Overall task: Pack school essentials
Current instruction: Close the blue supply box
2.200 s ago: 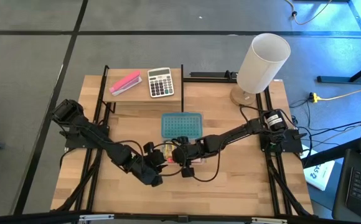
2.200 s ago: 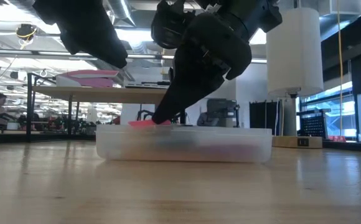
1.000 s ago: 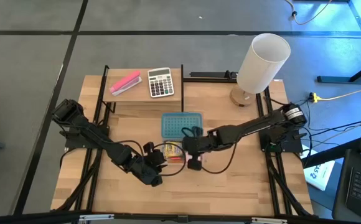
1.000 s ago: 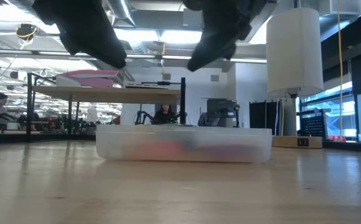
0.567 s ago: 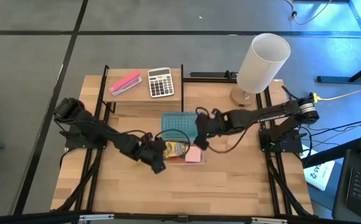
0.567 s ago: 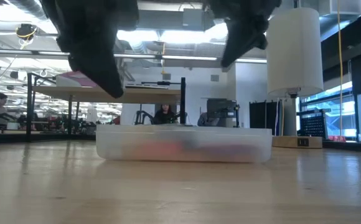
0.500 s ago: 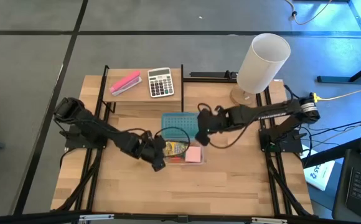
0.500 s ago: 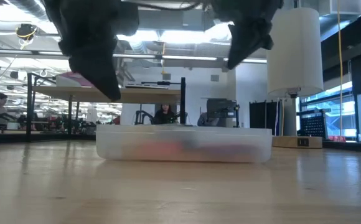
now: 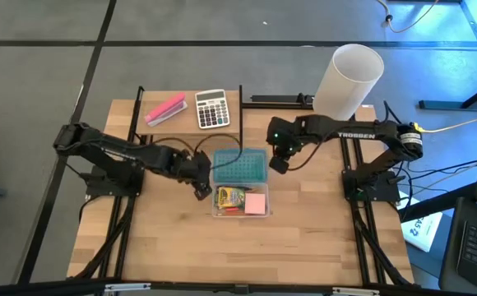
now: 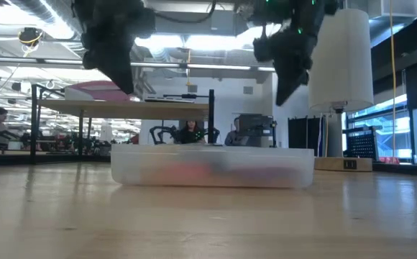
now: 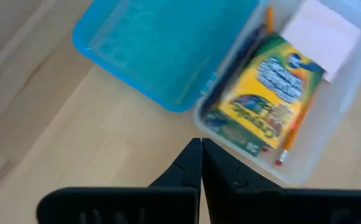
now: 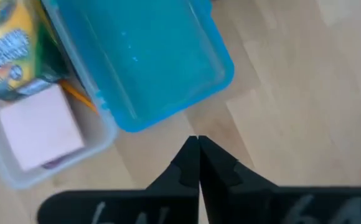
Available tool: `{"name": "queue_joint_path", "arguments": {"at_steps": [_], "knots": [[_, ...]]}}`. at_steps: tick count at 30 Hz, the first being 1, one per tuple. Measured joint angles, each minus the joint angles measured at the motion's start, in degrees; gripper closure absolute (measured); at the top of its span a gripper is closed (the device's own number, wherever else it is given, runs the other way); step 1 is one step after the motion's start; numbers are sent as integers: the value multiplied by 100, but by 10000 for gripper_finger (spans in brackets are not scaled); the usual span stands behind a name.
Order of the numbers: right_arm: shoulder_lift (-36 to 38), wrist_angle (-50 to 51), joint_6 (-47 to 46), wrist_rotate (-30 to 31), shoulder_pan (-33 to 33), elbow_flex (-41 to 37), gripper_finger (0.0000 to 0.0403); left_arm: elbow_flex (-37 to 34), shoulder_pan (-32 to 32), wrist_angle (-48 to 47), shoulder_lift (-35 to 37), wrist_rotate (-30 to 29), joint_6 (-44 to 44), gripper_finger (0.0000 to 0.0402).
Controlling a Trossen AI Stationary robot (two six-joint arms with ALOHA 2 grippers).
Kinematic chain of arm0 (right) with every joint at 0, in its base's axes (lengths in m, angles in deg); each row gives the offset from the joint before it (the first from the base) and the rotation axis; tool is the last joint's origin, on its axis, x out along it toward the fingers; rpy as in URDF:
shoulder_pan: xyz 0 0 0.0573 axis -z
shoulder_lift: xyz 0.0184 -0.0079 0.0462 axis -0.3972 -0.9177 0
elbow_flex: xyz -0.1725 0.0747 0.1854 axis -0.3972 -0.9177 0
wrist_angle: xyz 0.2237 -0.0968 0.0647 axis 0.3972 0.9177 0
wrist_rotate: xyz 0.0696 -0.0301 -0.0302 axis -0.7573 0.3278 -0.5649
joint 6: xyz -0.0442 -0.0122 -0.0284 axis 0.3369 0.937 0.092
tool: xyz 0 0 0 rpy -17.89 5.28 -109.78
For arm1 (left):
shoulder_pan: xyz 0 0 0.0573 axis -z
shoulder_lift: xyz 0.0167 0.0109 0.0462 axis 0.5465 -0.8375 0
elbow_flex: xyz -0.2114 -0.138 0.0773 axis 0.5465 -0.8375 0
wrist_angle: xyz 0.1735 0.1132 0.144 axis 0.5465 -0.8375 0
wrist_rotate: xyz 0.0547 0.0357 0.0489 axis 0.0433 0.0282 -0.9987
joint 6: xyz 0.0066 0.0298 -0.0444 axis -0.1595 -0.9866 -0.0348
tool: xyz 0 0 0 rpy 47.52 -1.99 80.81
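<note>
Packing looks finished: crayon box and sticky pad lie in the clear case. Both end effectors, left and right, hover closed and empty beside the blue lid. Next, probably closing it.

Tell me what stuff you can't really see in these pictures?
- Low view: what lies in the clear box shows only as pink and dark smears through its frosted wall.
- High view: items under the crayon box and the pink sticky-note pad are covered and too small to name.
- Left wrist view: the orange pencils are mostly hidden beneath the crayon box.
</note>
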State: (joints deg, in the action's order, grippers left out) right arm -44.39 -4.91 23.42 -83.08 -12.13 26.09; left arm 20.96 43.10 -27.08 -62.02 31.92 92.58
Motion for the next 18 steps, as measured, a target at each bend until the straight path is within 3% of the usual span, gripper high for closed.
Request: {"name": "queue_joint_path", "arguments": {"at_steps": [4, 10, 18], "knots": [[4, -177, 403, -213, 430, -405, 401, 0, -496, -108, -1, 189, -99, 401], [11, -999, 584, -316, 846, -899, 402, 0, -1197, -138, -95, 23, -314, 401], [5, -2285, 111, -726, 1075, -1654, 402, -340, -1868, 1, -95, 791, -432, 401]]}}
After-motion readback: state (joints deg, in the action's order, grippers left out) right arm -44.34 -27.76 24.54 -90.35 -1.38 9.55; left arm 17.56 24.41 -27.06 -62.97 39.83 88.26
